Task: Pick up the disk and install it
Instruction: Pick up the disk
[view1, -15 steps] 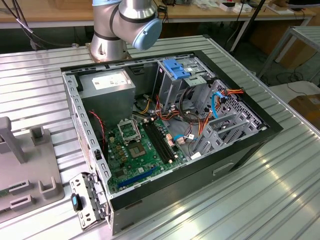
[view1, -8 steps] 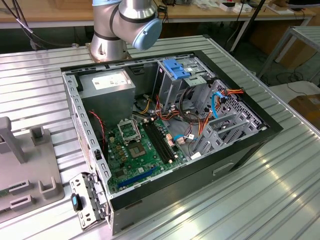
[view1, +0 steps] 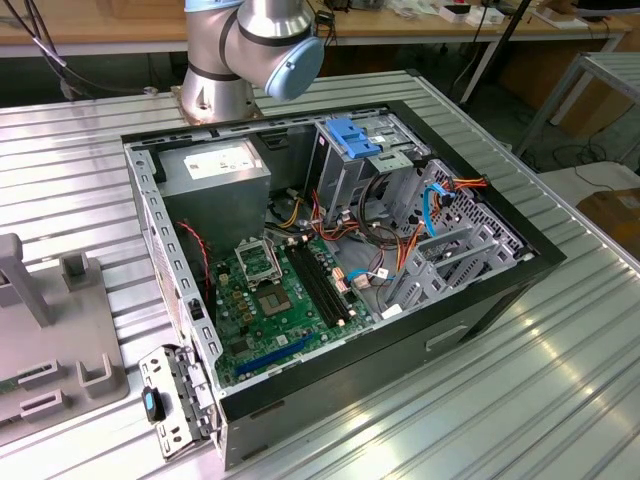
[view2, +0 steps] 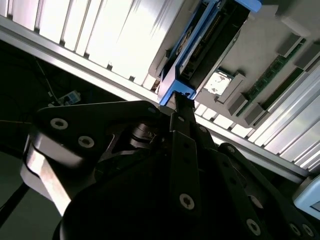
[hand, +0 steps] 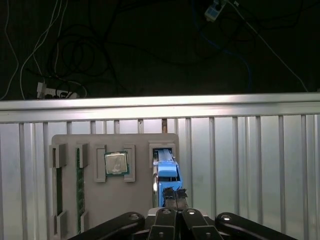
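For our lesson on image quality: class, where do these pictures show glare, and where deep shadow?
Exterior view: glare streaks the ribbed silver metal table. Second wrist view: that table's ribs bleach white, while the black claw sits in shadow. First wrist view: the floor beyond the table edge is nearly black.

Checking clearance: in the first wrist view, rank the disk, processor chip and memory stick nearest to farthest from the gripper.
1. The disk, at the gripper itself.
2. The processor chip, one slot over.
3. The memory stick, beyond the chip.
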